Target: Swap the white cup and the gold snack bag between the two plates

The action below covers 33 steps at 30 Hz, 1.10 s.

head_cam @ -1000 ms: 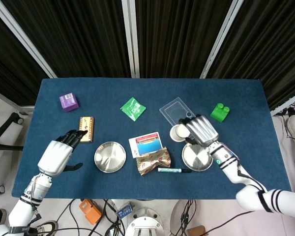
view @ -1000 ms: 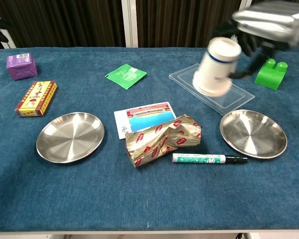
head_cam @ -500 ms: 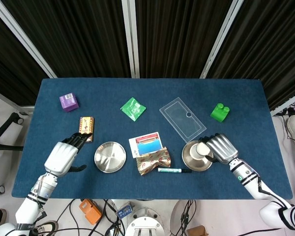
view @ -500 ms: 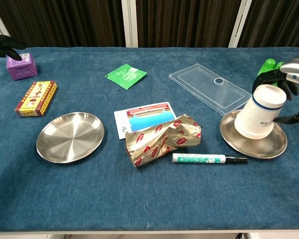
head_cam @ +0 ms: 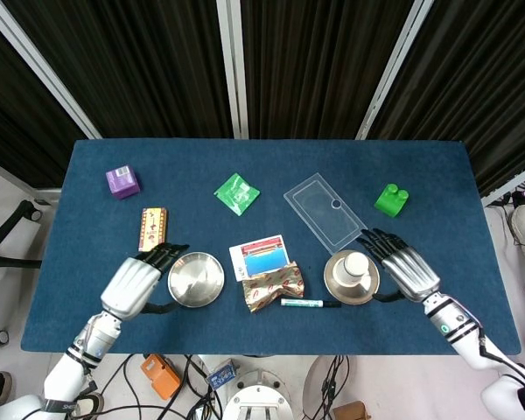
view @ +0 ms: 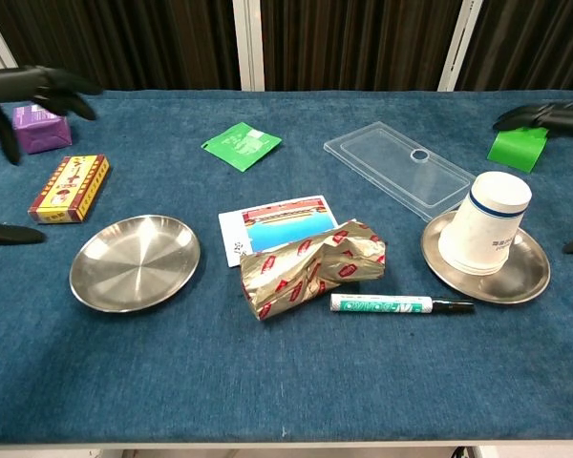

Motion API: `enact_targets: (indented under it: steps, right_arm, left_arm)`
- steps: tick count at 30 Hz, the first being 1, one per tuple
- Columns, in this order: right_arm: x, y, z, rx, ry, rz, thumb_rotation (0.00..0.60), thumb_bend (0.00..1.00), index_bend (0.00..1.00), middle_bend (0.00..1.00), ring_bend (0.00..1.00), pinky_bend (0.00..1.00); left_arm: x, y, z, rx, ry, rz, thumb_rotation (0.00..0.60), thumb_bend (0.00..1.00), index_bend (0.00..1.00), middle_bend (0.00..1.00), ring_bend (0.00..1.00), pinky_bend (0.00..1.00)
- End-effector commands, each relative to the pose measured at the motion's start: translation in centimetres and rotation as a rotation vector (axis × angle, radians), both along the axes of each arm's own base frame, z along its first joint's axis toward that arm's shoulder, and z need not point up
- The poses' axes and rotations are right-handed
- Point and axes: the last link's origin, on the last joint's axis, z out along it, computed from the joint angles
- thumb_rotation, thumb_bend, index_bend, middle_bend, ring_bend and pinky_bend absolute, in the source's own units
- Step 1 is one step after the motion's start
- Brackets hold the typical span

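The white cup [view: 484, 236] with a blue band stands upside down on the right steel plate [view: 520, 279], also seen as the cup [head_cam: 357, 264] on the plate [head_cam: 337, 284] in the head view. The gold snack bag [view: 310, 266] lies crumpled on the cloth between the plates, the bag [head_cam: 275, 287] resting beside the empty left plate [head_cam: 196, 279]. My right hand [head_cam: 409, 271] is open just right of the cup, apart from it. My left hand [head_cam: 136, 284] is open at the left plate's left rim.
A black-capped marker [view: 401, 304] lies in front of the bag. A card [view: 277, 218] sits behind it. A clear lid [view: 402, 168], green packet [view: 241, 145], green block [view: 516, 147], purple box [view: 40, 127] and yellow-red box [view: 72, 187] lie around.
My right hand carried the cup down onto the right plate, let go and drew back to the right. My left hand moved right toward the left plate.
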Motion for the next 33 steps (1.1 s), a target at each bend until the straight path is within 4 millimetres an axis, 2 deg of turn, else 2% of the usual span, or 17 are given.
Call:
enact_targets:
  steps: [1,4,9,13,18,22,28,31,33]
  right_arm:
    - [-2.1,3.2,3.3,-0.187,-0.040,-0.019,0.521,0.16,0.00,0.00,0.00,0.11]
    - [-3.6,5.4,5.0,-0.274,-0.063,-0.072,0.522,0.16,0.00,0.00,0.00,0.07]
    - [-5.2,7.7,6.2,-0.297,-0.088,-0.126,0.526,0.16,0.00,0.00,0.00,0.05]
    - [-5.7,8.0,7.1,-0.258,-0.112,-0.155,0.530,0.16,0.00,0.00,0.00,0.03]
    - [-6.2,7.8,8.3,-0.258,-0.128,-0.185,0.531,0.16,0.00,0.00,0.00,0.03]
    - [-6.3,7.9,8.6,-0.249,-0.137,-0.192,0.530,0.16,0.00,0.00,0.00,0.03]
    - [-6.4,8.4,9.0,-0.241,-0.135,-0.194,0.530,0.16,0.00,0.00,0.00,0.03]
    - [-6.4,8.5,9.1,-0.249,-0.131,-0.193,0.530,0.16,0.00,0.00,0.00,0.03]
    - [-6.4,8.5,9.1,-0.253,-0.131,-0.192,0.531,0.16,0.00,0.00,0.00,0.03]
  left_arm:
    - [2.6,-0.5,-1.8,-0.064,-0.044,-0.063,0.600,0.06,0.08,0.15,0.16,0.42]
    - [4.7,-0.6,-4.3,-0.126,-0.054,-0.095,0.600,0.07,0.08,0.15,0.16,0.41]
    - [8.2,0.1,-9.0,-0.235,-0.064,-0.085,0.600,0.07,0.08,0.15,0.16,0.36]
    - [10.3,1.2,-12.1,-0.213,-0.018,-0.096,0.600,0.07,0.08,0.15,0.15,0.25]
    - [11.6,1.0,-15.3,-0.180,0.061,-0.132,0.600,0.07,0.09,0.15,0.15,0.24]
    - [12.1,1.4,-16.6,-0.156,0.097,-0.133,0.600,0.08,0.11,0.16,0.16,0.24]
    - [11.4,2.6,-17.4,-0.138,0.125,-0.077,0.600,0.10,0.13,0.18,0.17,0.25]
    - [11.1,3.0,-17.2,-0.123,0.127,-0.065,0.600,0.14,0.16,0.21,0.21,0.30]
    - [11.0,3.0,-17.1,-0.117,0.126,-0.061,0.600,0.21,0.23,0.29,0.29,0.39]
